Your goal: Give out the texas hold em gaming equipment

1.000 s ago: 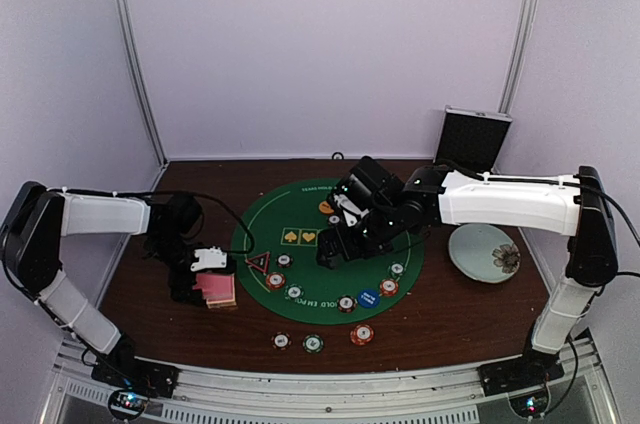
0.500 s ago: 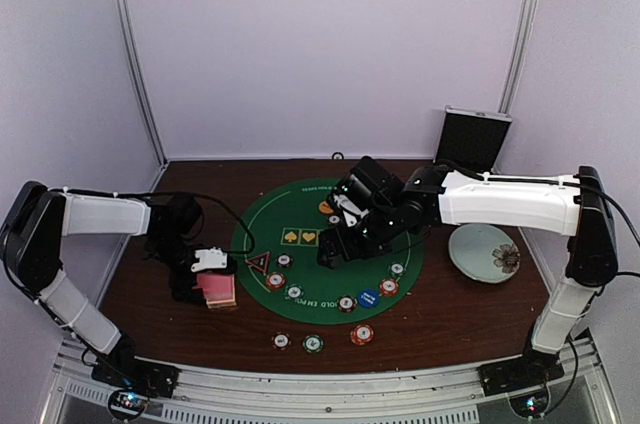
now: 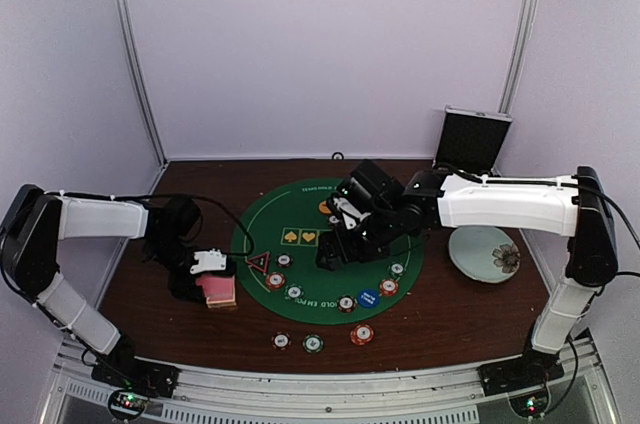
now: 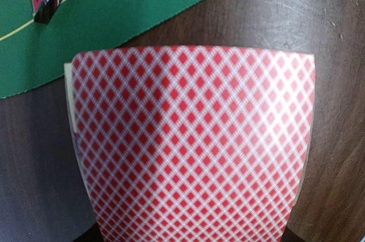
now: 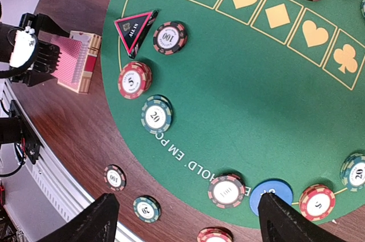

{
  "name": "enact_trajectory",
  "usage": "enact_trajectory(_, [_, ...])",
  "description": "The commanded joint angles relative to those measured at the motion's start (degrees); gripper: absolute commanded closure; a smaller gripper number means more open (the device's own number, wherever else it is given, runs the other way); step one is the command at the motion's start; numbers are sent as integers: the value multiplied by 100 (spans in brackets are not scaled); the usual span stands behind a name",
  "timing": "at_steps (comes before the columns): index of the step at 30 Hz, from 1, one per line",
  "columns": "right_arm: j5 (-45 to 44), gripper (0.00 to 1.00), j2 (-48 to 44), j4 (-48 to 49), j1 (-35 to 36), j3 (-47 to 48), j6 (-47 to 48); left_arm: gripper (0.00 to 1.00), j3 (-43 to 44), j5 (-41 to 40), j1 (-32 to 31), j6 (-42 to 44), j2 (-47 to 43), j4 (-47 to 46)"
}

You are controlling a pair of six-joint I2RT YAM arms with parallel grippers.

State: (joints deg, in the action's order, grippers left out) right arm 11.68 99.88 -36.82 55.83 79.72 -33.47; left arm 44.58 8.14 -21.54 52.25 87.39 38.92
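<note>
On mat [image 5: 239, 82], "20" chip [image 5: 156, 115]; left end effector [image 3: 208, 280] grips cards [image 4: 194, 145]; right end effector [image 5: 197, 219] wide.

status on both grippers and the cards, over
Left gripper shut on bowed red-backed card, over the deck. Right gripper open, empty, above green mat. Triangle marker and chips sit on mat beside the deck.

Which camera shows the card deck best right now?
Right wrist: the deck shows as a stack, edge visible, with the left tool at it. Left wrist shows only the bowed top card, close up. The top view shows it small, partly under the tool.
</note>
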Motion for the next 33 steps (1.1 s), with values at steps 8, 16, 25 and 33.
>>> enact_trajectory(8, [388, 13, 150, 514, -28, -75, -259, 72, -123, 47, 7, 15, -143, -199])
enact_trajectory(16, [633, 14, 253, 816, -26, -86, -407, 100, 110, -22, 27, -27, -257, 29])
enact_trajectory(25, [851, 15, 351, 1002, -29, -78, -491, 100, 483, 283, 36, -189, -452, 557])
enact_trajectory(33, [1380, 14, 509, 1627, -118, -72, -790, 100, 1051, 694, 28, -432, -577, 1218])
